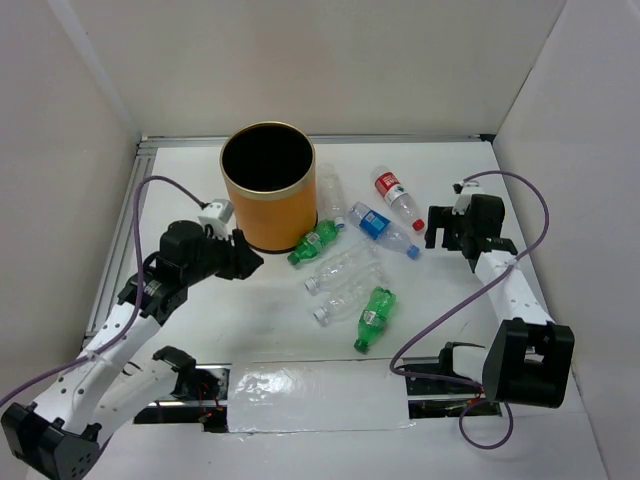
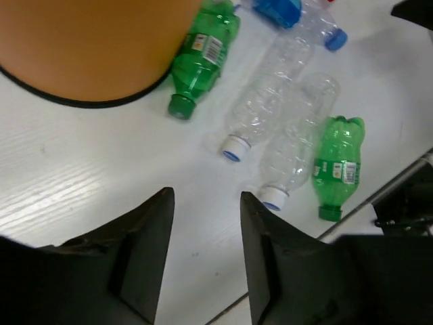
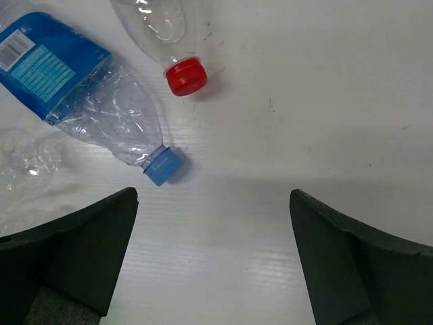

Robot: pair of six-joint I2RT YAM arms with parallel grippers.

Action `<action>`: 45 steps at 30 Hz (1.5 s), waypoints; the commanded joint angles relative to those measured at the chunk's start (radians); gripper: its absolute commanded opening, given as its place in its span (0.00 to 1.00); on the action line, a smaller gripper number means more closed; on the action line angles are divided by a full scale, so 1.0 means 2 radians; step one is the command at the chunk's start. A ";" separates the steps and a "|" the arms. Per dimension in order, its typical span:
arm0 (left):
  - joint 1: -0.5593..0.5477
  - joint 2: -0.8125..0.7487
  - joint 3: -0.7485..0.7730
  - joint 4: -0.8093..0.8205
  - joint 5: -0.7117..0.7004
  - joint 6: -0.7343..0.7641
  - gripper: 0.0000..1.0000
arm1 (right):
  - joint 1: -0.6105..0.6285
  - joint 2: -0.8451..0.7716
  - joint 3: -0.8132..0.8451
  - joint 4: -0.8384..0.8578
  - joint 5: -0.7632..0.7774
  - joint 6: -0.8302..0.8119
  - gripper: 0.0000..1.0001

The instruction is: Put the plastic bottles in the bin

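Note:
The orange bin (image 1: 268,190) stands upright at the back left; its wall fills the top left of the left wrist view (image 2: 88,47). To its right several bottles lie on the table: a green one (image 1: 315,243) against the bin's base, two clear ones (image 1: 345,265) (image 1: 345,297), a second green one (image 1: 375,318), a blue-labelled one (image 1: 380,228), a red-labelled one (image 1: 398,197) and a clear one (image 1: 330,195) beside the bin. My left gripper (image 1: 245,258) (image 2: 206,196) is open and empty, left of the bottles. My right gripper (image 1: 440,228) (image 3: 213,196) is wide open and empty, right of the blue cap (image 3: 164,166).
White walls close in the table on three sides. A metal rail (image 1: 120,250) runs along the left edge. A shiny taped patch (image 1: 320,395) lies at the near edge between the arm bases. Purple cables loop off both arms.

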 commanded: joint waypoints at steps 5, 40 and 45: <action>-0.119 0.086 0.038 0.023 -0.013 0.021 0.33 | -0.007 0.021 0.039 -0.050 -0.046 -0.100 1.00; -0.329 0.513 0.208 0.145 -0.095 0.123 0.29 | -0.034 0.045 0.056 -0.154 -0.247 -0.217 0.60; -0.339 0.422 0.260 0.107 -0.139 0.117 0.15 | -0.034 0.015 0.042 -0.149 -0.302 -0.246 0.36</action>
